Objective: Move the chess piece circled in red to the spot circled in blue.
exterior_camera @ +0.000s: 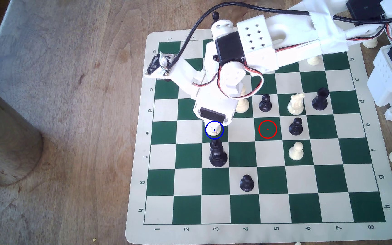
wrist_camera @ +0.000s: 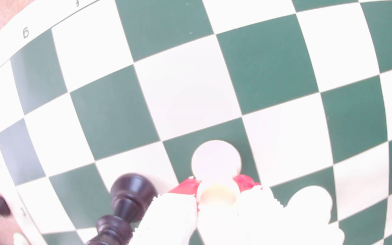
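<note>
The cream-white pawn (exterior_camera: 214, 130) sits inside the blue ring on the dark green square (exterior_camera: 225, 137) of row e, column 3. My gripper (exterior_camera: 214, 129) reaches down over it from above. In the wrist view the red-padded fingers (wrist_camera: 185, 186) are shut on the pawn's upper part. Its round base (wrist_camera: 216, 160) lies over the green square (wrist_camera: 178, 153); I cannot tell whether it touches the board. The red-ringed green square (exterior_camera: 267, 129) in column 5 holds no piece.
A tall black piece (exterior_camera: 218, 154) stands one square in front of the pawn, close to the fingers (wrist_camera: 129, 195). Black pawns (exterior_camera: 247, 183) (exterior_camera: 296, 126), a white pawn (exterior_camera: 296, 151) and a white knight (exterior_camera: 296, 103) stand around. A wooden cylinder (exterior_camera: 1, 141) stands off the board at the exterior view's left.
</note>
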Controlling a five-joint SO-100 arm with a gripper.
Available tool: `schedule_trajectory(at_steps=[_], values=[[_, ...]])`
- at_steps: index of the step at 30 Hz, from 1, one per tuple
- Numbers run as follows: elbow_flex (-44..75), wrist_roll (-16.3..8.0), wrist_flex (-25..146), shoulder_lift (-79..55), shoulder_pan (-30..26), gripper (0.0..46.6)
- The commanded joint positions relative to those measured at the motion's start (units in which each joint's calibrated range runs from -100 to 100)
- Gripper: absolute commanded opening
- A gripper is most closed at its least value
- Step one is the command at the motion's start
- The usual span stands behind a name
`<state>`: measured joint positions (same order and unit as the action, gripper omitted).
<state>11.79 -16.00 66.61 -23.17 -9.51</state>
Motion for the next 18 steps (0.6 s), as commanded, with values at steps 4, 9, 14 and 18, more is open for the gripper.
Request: schedule_trajectory(at_steps=[4, 9, 14, 18], values=[[3.6, 0.6, -0.3, 1.3, -0.1, 2.8], [3.6, 1.5, 1.1, 1.3, -0.1, 12.0], [3.6, 2.1, 3.2, 1.6, 0.1, 15.4], [2.9, 2.1, 4.7, 3.4, 0.2, 15.0]])
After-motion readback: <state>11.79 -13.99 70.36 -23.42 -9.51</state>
